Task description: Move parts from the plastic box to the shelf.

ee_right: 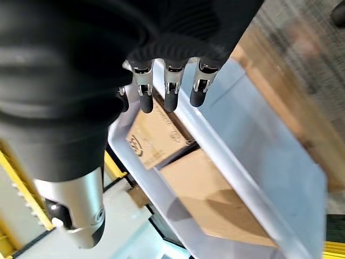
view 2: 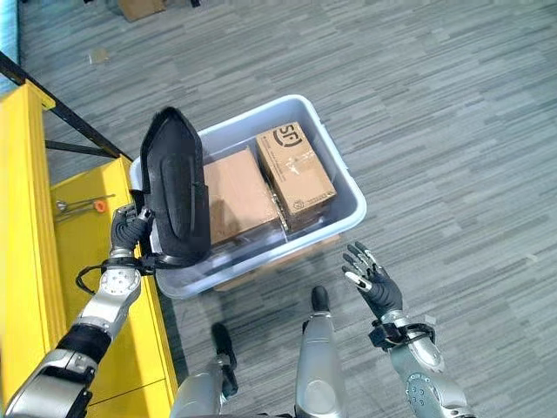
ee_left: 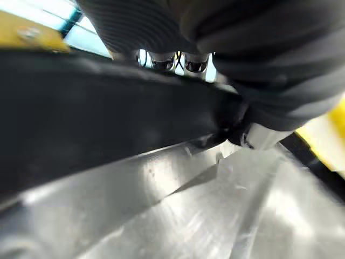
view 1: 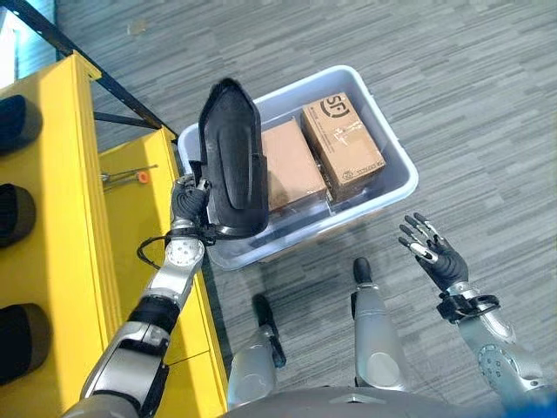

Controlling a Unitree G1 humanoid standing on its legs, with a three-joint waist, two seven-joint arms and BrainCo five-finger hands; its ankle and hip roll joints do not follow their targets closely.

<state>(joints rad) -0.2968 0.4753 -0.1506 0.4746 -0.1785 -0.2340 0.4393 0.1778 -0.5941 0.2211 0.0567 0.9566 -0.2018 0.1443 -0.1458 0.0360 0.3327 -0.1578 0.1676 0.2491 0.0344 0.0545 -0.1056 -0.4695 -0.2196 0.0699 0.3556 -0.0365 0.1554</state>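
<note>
Gripping black part [view 1: 231, 161] upright, left hand [view 1: 188, 198], tapered end up.

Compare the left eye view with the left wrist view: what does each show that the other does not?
The left eye view alone shows the two cardboard boxes, the open right hand off to the side, and the black parts on the yellow shelf. The left wrist view alone shows the fingers curled over the part's edge. Both share the left hand and the black part.
</note>
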